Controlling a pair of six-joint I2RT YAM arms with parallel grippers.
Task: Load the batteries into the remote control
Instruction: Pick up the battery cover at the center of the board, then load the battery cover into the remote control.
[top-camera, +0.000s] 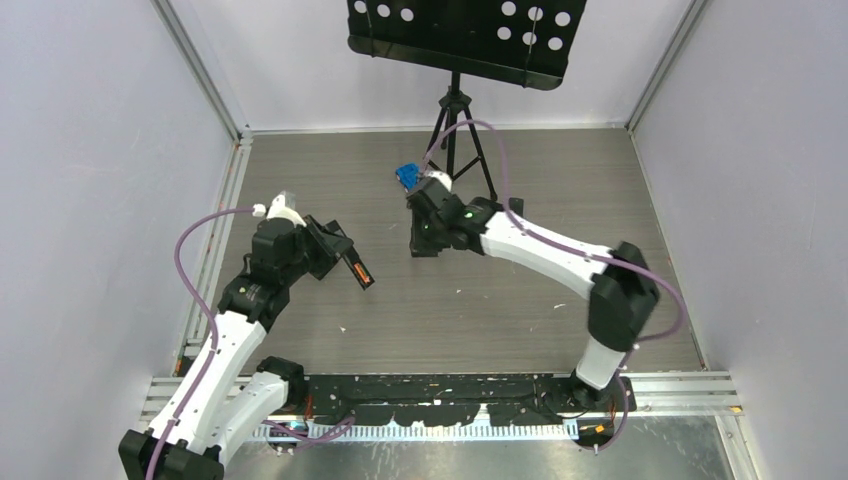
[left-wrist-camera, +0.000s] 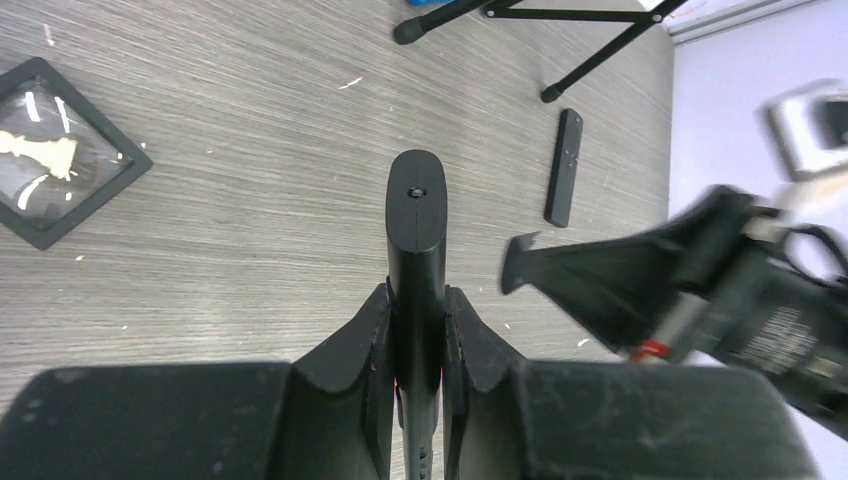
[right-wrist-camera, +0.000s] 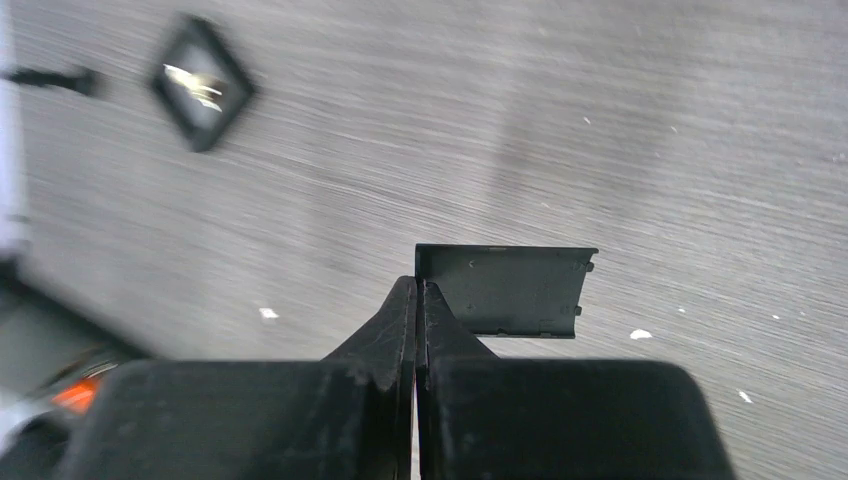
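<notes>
Remote control (left-wrist-camera: 416, 215) is held up off the table, over toward its left edge, clamped in the left gripper (left-wrist-camera: 416, 300). Right gripper (right-wrist-camera: 417, 292) is pinched tight on the thin battery cover (right-wrist-camera: 510, 290). I'd hold the remote dead still and keep that cover flat and square to it.

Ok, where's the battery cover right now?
Right wrist view: the battery cover is pinched by one edge in the shut right gripper, jutting toward the picture's right above the grey table.
</notes>
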